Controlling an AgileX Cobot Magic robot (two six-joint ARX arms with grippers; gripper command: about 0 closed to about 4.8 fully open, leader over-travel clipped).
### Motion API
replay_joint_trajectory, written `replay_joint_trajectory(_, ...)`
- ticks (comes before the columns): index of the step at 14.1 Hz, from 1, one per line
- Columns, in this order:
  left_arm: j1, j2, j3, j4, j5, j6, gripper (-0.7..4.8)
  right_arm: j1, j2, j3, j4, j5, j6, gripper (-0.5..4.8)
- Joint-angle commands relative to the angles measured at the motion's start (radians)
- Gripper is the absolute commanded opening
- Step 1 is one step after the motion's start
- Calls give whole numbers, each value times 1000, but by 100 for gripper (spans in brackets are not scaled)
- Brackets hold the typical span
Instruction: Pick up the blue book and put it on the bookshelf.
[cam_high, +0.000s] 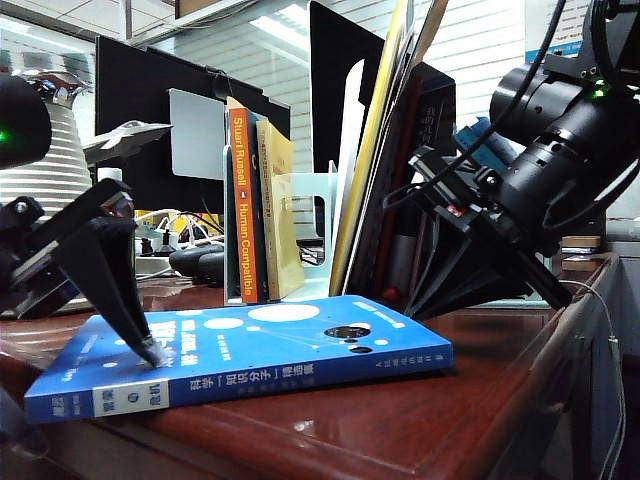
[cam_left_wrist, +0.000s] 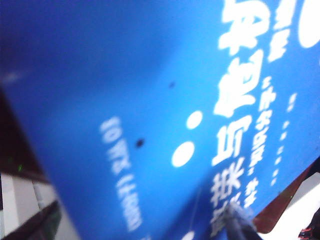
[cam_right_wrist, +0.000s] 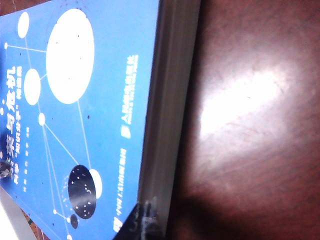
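One blue book (cam_high: 250, 355) is lying flat on the dark red-brown table (cam_high: 420, 420), in front of the bookshelf (cam_high: 310, 200). Its bright blue cover is showing white circles, a black dot and white Chinese words. The left gripper (cam_high: 150, 350) is spread open, one finger (cam_left_wrist: 240, 220) pressing down on the cover near the spine. The right gripper (cam_right_wrist: 147, 222) is clenched shut at the book's page edge, holding nothing

Dark reddish-brown glossy tabletop (cam_high: 420, 420), light glare on the polish. The blue book (cam_high: 250, 355) lies flat near the front edge, spine facing the camera. Behind it stands the bookshelf (cam_high: 310, 215), upright books (cam_high: 255, 210) in its slots, including the orange-spined one.
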Motion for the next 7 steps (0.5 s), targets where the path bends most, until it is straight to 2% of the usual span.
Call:
replay_joint_trajectory(1,0,2,-3,61,12,12,427,3,-4,6,16,-25,0,-8)
replay_joint_trajectory(7,0,8,-51,114,87,37,427,3,-4,6,17,-24,0,-8)
